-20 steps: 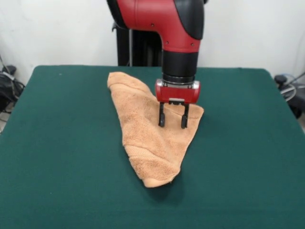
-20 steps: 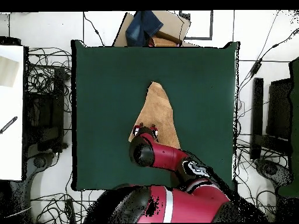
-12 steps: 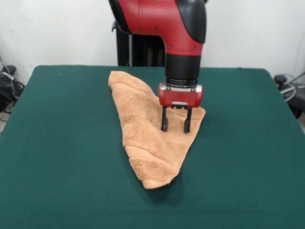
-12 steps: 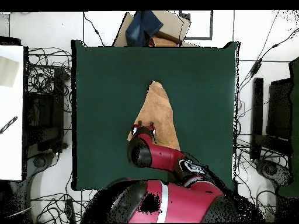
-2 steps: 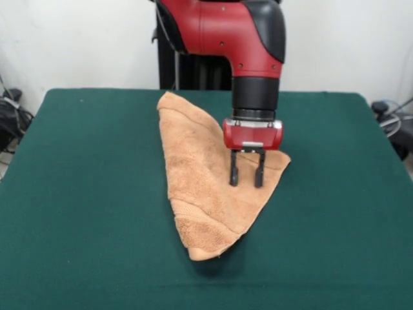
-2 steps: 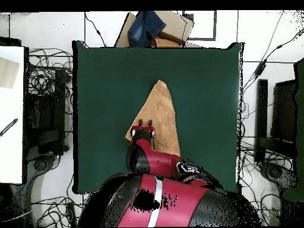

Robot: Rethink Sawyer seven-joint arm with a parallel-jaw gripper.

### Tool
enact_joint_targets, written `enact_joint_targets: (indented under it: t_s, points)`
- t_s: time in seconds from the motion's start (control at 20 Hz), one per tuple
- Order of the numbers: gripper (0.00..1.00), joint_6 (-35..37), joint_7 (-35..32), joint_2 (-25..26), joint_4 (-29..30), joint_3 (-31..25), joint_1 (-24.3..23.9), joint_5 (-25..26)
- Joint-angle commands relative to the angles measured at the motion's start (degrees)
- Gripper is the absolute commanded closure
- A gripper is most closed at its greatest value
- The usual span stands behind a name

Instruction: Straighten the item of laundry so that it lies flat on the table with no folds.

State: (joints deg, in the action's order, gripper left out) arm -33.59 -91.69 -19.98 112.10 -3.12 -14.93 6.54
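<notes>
Front view, towel [image 5: 203, 187] folded into a triangle on table [image 5: 84, 194], gripper [image 5: 246, 177] spread apart, tips on towel

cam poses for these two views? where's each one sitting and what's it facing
Front view: sits across the table, faces the robot; the red and black arm descends to the gripper, jaws apart over the orange-tan towel.
Overhead view: above, looking straight down; the arm enters from the bottom edge, covering the towel's near part.
Shared: towel, gripper, green table, turned half round between views.
</notes>
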Motion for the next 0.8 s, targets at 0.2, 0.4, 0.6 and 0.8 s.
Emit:
enact_joint_targets:
  t_s: [0.2, 0.4, 0.6, 0.8]
  points:
    - [1.0, -0.78, -11.51, 2.37, -4.51, -4.23, -0.09, 2.29]
    - [1.0, 2.84, -10.71, 1.36, -4.76, -4.8, -0.56, 2.37]
    - [1.0, 4.1, -10.3, 0.05, -4.16, -4.12, 0.16, 1.2]
    - [1.0, 7.41, -11.07, -2.72, -2.17, -4.24, 0.64, -1.45]
